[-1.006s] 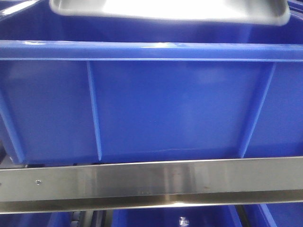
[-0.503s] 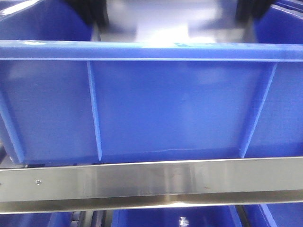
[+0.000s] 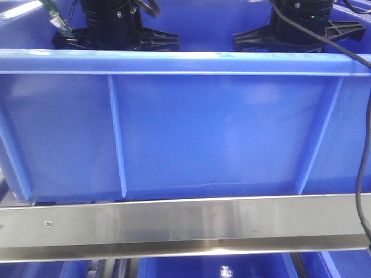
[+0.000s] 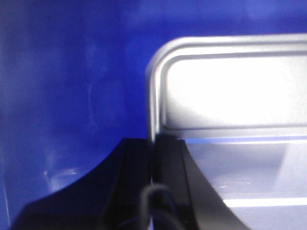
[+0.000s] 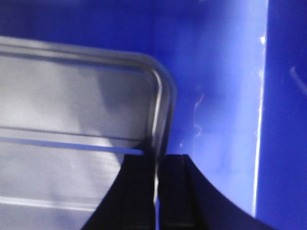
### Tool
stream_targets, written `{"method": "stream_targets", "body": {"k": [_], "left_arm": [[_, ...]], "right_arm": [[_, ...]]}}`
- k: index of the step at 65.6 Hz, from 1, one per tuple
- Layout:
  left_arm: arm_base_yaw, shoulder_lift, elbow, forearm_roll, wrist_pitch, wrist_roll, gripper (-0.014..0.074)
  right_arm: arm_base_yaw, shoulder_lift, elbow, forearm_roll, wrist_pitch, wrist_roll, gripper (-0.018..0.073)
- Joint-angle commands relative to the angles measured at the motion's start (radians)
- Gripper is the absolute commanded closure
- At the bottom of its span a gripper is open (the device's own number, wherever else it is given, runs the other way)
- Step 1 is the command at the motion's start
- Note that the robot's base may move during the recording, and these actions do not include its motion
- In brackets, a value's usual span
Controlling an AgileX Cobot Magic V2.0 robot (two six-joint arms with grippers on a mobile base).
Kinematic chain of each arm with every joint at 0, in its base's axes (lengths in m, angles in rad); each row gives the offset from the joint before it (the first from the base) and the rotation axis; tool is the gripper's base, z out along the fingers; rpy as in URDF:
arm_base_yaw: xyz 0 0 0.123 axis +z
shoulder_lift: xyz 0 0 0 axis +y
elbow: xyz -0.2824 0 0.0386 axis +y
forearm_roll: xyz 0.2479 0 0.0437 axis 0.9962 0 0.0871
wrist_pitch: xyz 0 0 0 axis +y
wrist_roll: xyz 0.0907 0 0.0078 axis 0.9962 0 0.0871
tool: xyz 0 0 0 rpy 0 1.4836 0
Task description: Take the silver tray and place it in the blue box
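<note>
The blue box fills the front view, and its near wall hides the silver tray there. Both black arm wrists, the left and the right, dip behind its rim. In the left wrist view my left gripper is shut on the left rim of the silver tray, with the blue box floor beneath. In the right wrist view my right gripper is shut on the right rim of the silver tray, close to the blue box wall. Whether the tray rests on the floor cannot be told.
A steel rail runs across below the box. More blue bins show under the rail. A black cable hangs down the right side in front of the box.
The tray was above the box rim a second ago. It has gone down inside the box, out of the front view, and both arm wrists have come down to rim level.
</note>
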Motion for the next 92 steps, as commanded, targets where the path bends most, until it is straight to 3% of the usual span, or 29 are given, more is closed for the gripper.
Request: {"method": "stream_targets", "body": {"k": [1,6,12,19,33,41,51,65,92], "left_arm": [[-0.007,-0.057,-0.047,0.001,-0.079,0.012,0.0466],[-0.007,-0.057,-0.064,-0.001,-0.078,0.012,0.0316],[-0.007,-0.057,-0.094,-0.011,-0.06,0.012,0.0178],[-0.007,-0.057,-0.148,-0.022,0.004,0.024,0.0146],[-0.021,-0.109,-0.217,-0.05,0.119,0.167,0.0149],[-0.045,-0.182,-0.199,-0.029,0.167,0.223,0.0214],[-0.087,-0.316,-0.085,0.023,0.167,0.235,0.0395],[-0.129,-0.545,0.195,0.031,0.064,0.235,0.071],[-0.176,-1.093,0.705,0.03,-0.229,0.235,0.0691]], "right_arm": [[0.001,-0.054,-0.041,-0.014,-0.066,-0.02,0.0192],[0.001,-0.056,-0.041,-0.014,-0.055,-0.02,0.0032],[0.001,-0.069,-0.041,-0.019,-0.045,-0.022,-0.005],[0.001,-0.097,-0.041,-0.019,-0.037,-0.032,-0.002],[0.001,-0.214,-0.039,-0.019,-0.017,-0.033,0.0143],[0.001,-0.29,-0.03,-0.019,0.019,-0.06,0.0307],[0.001,-0.401,0.075,-0.02,0.006,-0.084,0.0517],[0.005,-0.605,0.311,-0.02,-0.106,-0.086,0.0503],[0.005,-1.207,0.748,-0.02,-0.343,-0.148,0.0503]]}}
